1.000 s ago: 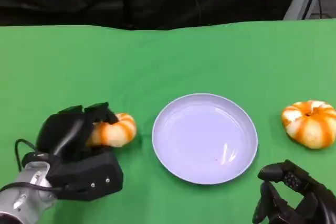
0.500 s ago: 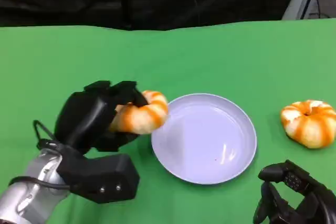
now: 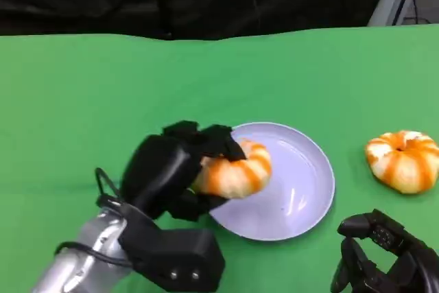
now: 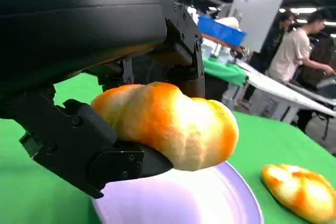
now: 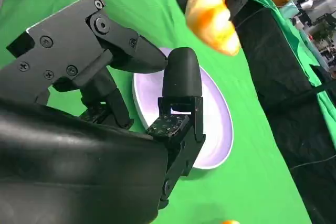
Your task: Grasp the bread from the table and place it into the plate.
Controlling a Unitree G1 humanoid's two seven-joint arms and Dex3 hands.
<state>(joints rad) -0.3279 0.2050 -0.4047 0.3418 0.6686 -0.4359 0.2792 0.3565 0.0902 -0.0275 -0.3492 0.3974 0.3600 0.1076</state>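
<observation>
Taking the plate (image 3: 302, 197) as my reference and working from its left side across.

Left of the plate, my left hand (image 3: 175, 173) reaches in over the near-left rim. Its fingers are closed around the bread (image 3: 236, 169), an orange-and-white ring-shaped roll. The left wrist view confirms the hold: one black finger (image 4: 113, 158) sits under the roll and others press from above, so the roll is clamped rather than balanced. In that view the bread (image 4: 173, 124) hangs clear above the plate (image 4: 178, 200), with no contact between them visible. I judge it is held aloft this way so it clears the rim before release.

Over the plate itself, the bread sits above the left half of the dish, not yet at the centre. My assessment: the carry is nearly complete; what remains is a short travel inward, a lowering, and opening of the fingers.

Right of the plate, a second roll (image 3: 405, 161) of the same kind lies on the green table (image 3: 82, 101), well apart from the rim and untouched.

Near side of the plate, to the right, my right hand (image 3: 384, 255) rests low at the table edge. It holds nothing; in the right wrist view its fingers (image 5: 181, 82) appear nearly closed, tips together. I take it to be parked there to keep clear of the left arm's path.
</observation>
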